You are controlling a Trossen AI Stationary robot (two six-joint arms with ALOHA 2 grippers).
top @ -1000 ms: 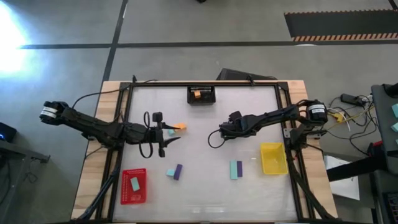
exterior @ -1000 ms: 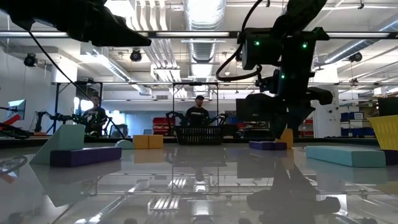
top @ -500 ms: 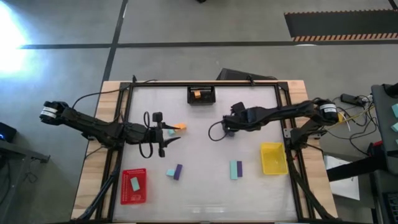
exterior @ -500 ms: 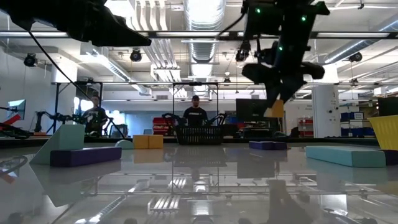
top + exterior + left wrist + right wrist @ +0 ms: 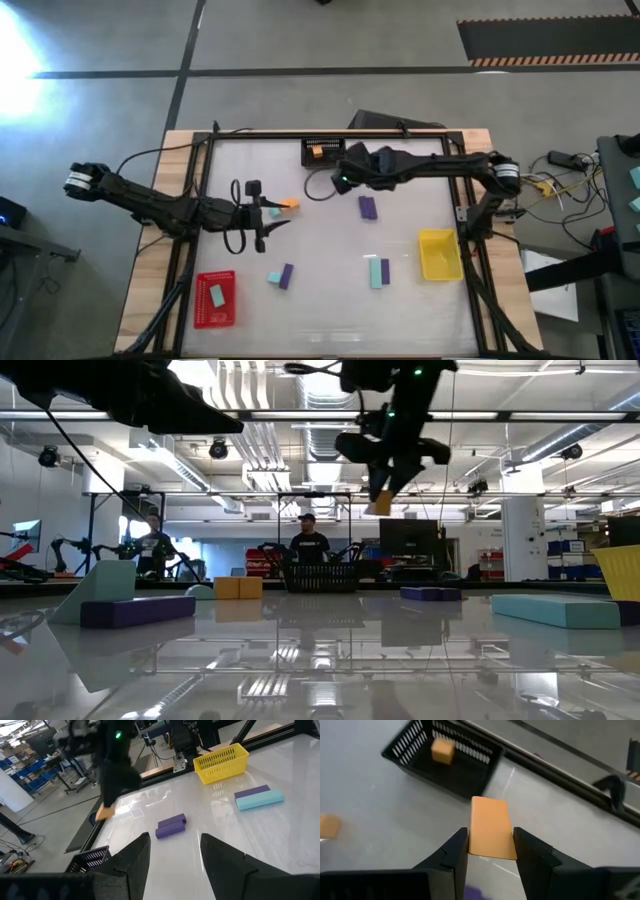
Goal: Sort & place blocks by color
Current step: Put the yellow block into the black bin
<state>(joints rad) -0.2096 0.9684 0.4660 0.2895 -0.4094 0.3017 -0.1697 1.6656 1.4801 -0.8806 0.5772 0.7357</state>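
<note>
High view, landmark = black tray (image 5: 325,153) at table's far edge.
Red tray (image 5: 215,299): near-left of black tray, well apart; 1 teal block (image 5: 216,296) in it.
L gripper (image 5: 268,222): near-left of black tray, fingers parted, holding nothing; small orange block (image 5: 290,203) just beside its tip.
Teal + purple pair (image 5: 281,276): near side of black tray, well apart.
Black tray contents: 1 orange cube (image 5: 442,750).
R gripper (image 5: 490,851): just beside black tray's right end, above table, clamped on flat orange block (image 5: 491,833).
Two purple blocks: near-right of black tray, lying side by side.
Teal + purple pair #2 (image 5: 379,272): farther near-right.
Yellow tray (image 5: 440,254): near-right, well apart.
</note>
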